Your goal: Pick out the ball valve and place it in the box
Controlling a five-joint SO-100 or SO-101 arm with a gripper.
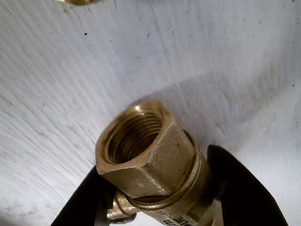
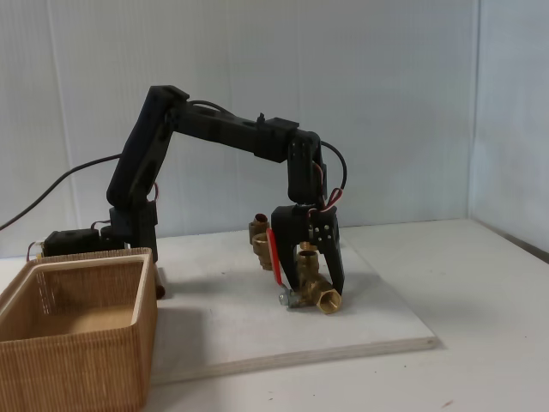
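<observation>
The brass ball valve (image 2: 319, 296) sits between the black fingers of my gripper (image 2: 313, 290), which is shut on its body low over the white board. Its red lever handle (image 2: 273, 249) sticks up on the left of the gripper in the fixed view. In the wrist view the valve's threaded hexagonal end (image 1: 141, 146) faces the camera, with my gripper (image 1: 160, 200) clamped on both sides of the body. I cannot tell whether the valve touches the board or hangs just above it. The tan ribbed box (image 2: 81, 352) stands open-topped at the lower left, well apart from the gripper.
Short brass fittings (image 2: 260, 236) stand on the white board (image 2: 377, 330) just behind the gripper; one shows at the top edge of the wrist view (image 1: 77, 1). The arm's base (image 2: 129, 227) stands behind the box. A wall closes off the back.
</observation>
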